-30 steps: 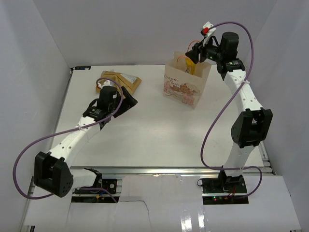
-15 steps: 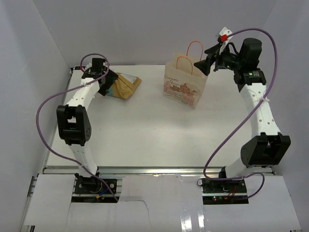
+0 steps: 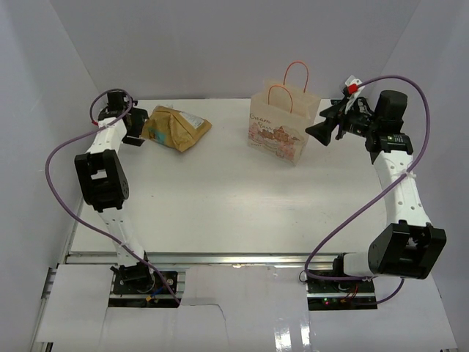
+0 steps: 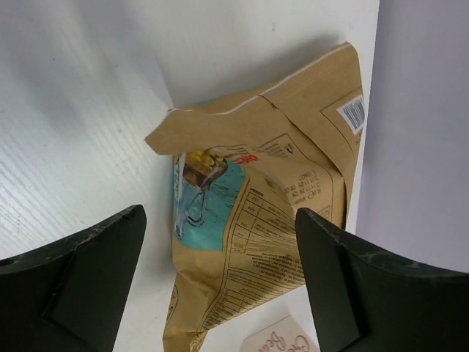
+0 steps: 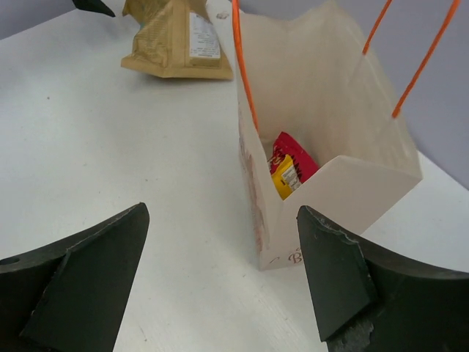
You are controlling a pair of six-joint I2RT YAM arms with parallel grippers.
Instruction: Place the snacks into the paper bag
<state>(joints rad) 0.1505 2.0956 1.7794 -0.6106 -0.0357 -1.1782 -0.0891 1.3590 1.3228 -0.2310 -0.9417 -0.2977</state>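
Note:
The big tan-gold snack bag lies at the back left of the table. My left gripper is open at its left end. In the left wrist view the bag lies just ahead of and between the spread fingers, not gripped. The paper bag stands upright at the back middle with its orange handles up. My right gripper is open and empty just to its right. The right wrist view looks into the paper bag, with a red packet and a yellow packet inside. The other small packets are hidden.
White enclosure walls stand close behind and left of the tan-gold bag. The table's back edge runs just behind both bags. The tan-gold bag also shows in the right wrist view, beyond the paper bag.
My left arm has swung from in front of the tan-gold bag round to its left end at the back left corner. My right gripper has come down from above the paper bag to its right side.

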